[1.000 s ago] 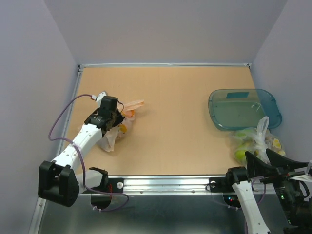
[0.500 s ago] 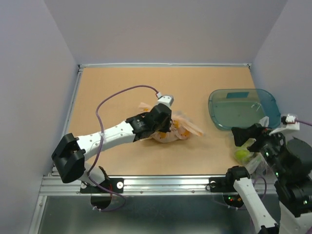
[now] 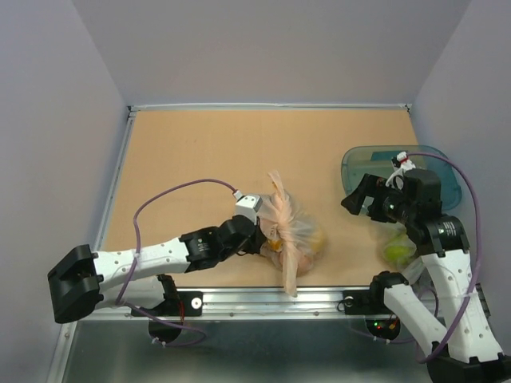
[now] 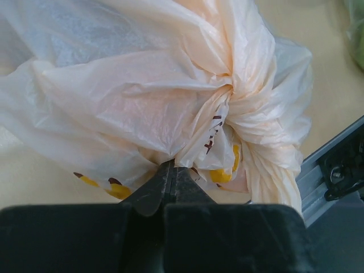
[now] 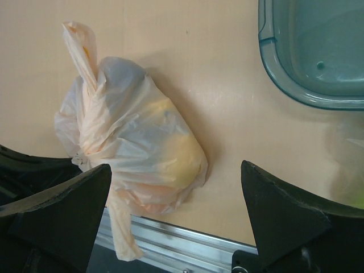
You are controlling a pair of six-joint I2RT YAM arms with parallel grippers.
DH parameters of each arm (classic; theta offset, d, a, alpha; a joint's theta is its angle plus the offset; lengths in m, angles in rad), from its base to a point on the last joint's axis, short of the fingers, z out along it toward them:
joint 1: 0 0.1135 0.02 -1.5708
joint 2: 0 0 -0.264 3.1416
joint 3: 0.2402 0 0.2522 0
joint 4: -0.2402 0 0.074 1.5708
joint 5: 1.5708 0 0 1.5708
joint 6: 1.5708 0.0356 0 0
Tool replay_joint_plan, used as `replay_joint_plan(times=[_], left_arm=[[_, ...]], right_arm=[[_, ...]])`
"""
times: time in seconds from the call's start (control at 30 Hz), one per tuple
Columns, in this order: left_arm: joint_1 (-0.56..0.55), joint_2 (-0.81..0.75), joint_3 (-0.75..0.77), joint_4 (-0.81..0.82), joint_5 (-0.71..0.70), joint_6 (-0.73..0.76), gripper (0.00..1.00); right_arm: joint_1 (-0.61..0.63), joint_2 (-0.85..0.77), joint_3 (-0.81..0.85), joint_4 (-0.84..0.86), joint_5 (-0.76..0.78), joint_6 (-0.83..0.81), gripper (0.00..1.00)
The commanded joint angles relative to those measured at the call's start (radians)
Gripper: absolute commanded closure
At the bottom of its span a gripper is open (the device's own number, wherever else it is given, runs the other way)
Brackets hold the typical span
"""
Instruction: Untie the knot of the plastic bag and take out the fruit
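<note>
Two arms reach over a tan table (image 3: 200, 159), and only the left one has hold of anything. The left gripper (image 4: 170, 170) is clenched: its two dark fingertips press together on a pinch of the plastic bag (image 4: 114, 85), just below the knot (image 4: 227, 108). The knot is tied tight, a bunched twist of pale peach film with small orange-yellow and dark printed marks beside it.

From above, the bag lies on the table near the front edge, a little right of centre and just behind the metal rail (image 3: 263, 302). Its handle ends (image 5: 79, 45) stick out from the knot. One points toward the back of the table and the other trails forward toward the rail.

The fruit (image 5: 170, 148) is inside the closed bag. It shows only as soft yellow and orange shapes through the film, and single pieces cannot be told apart.

The right gripper (image 5: 175, 170) is released, with its fingers spread wide and nothing between them. It hangs above the table to the right of the bag, apart from it, and its wrist camera looks down on the bag framed between the two fingers.

A teal tray (image 3: 435, 171) sits at the right side of the table. A second, clearer bag (image 3: 397, 251) with green and yellow contents lies in front of the tray, partly under the right arm.
</note>
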Motion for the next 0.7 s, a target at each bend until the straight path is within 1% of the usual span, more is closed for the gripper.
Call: replay_joint_plan(times=[0.0, 0.07, 0.17, 0.23, 0.27, 0.3, 0.33, 0.37, 0.43, 0.47, 0.57, 0.6, 0.67], left_arm=[[-0.004, -0.078, -0.061, 0.068, -0.044, -0.028, 1.0], [-0.004, -0.097, -0.083, 0.077, -0.049, -0.027, 1.0], [-0.004, -0.107, -0.065, 0.074, -0.044, -0.014, 1.0], [-0.004, -0.095, -0.026, 0.062, -0.051, -0.008, 1.0], [-0.002, -0.086, -0.013, 0.063, -0.052, 0.002, 1.0], [-0.002, -0.065, 0.012, 0.06, -0.06, 0.009, 1.0], [-0.002, -0.051, 0.024, 0.059, -0.076, 0.01, 1.0], [-0.002, -0.034, 0.04, 0.051, -0.086, 0.018, 1.0], [-0.002, 0.023, 0.09, 0.033, -0.094, 0.01, 1.0], [-0.002, 0.062, 0.109, 0.008, -0.092, 0.006, 1.0], [-0.002, 0.107, 0.161, -0.003, -0.074, -0.026, 1.0], [-0.002, 0.127, 0.17, -0.003, -0.069, -0.036, 1.0], [-0.002, 0.146, 0.192, -0.003, -0.071, -0.046, 1.0]], right_arm=[[0.009, 0.035, -0.07, 0.131, -0.06, -0.032, 0.0], [0.01, 0.074, -0.079, 0.17, -0.063, -0.046, 0.0], [0.039, 0.133, -0.085, 0.229, -0.054, -0.067, 0.0], [0.111, 0.175, -0.087, 0.255, -0.025, -0.067, 0.0], [0.144, 0.192, -0.088, 0.288, 0.013, -0.067, 0.0], [0.215, 0.236, -0.09, 0.305, 0.032, -0.069, 0.02], [0.252, 0.255, -0.09, 0.321, 0.047, -0.073, 0.03], [0.315, 0.282, -0.081, 0.344, 0.07, -0.082, 0.05], [0.371, 0.359, -0.059, 0.356, 0.078, -0.085, 0.1], [0.427, 0.377, -0.032, 0.367, 0.082, -0.09, 0.11], [0.51, 0.417, -0.005, 0.39, 0.131, -0.111, 0.2], [0.55, 0.425, 0.001, 0.395, 0.171, -0.128, 0.28], [0.585, 0.443, 0.004, 0.401, 0.207, -0.151, 0.35]])
